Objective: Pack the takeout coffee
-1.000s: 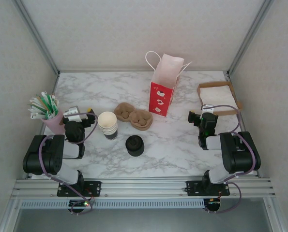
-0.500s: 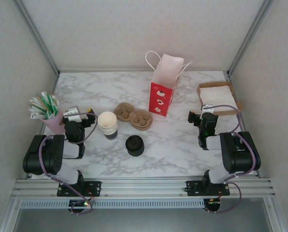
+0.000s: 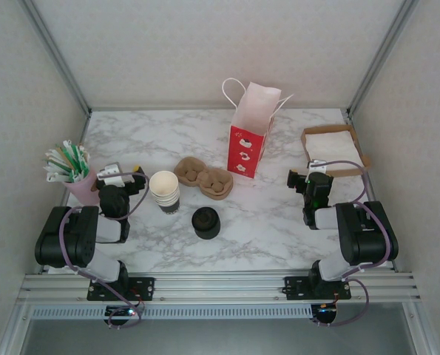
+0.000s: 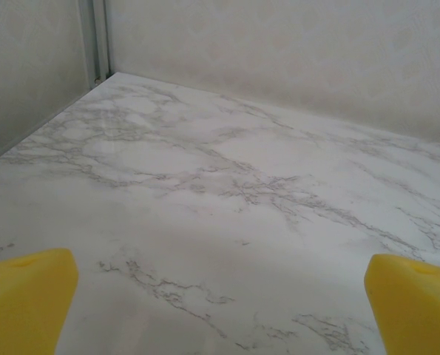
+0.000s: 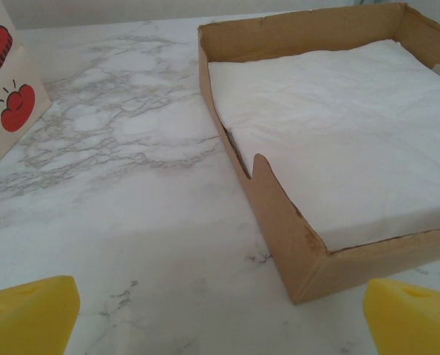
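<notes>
The takeout coffee is out of view. A stack of lidless white cups (image 3: 164, 191) stands left of centre, and a short black stack of lids (image 3: 205, 222) sits just in front of it. My left gripper (image 3: 131, 177) is held up beside the cup stack; in the left wrist view it (image 4: 220, 303) is open over bare marble, yellow fingertips (image 4: 27, 296) wide apart. My right gripper (image 3: 299, 180) rests at the right, open (image 5: 220, 314), nothing between its fingertips (image 5: 31, 310), just short of the napkin tray's corner.
A red-and-white paper bag (image 3: 248, 140) stands open at the back centre. A brown pulp cup carrier (image 3: 203, 178) lies between bag and cups. A pink cup of straws (image 3: 73, 171) is far left. A cardboard tray (image 5: 293, 237) of white napkins (image 3: 332, 146) sits at the right.
</notes>
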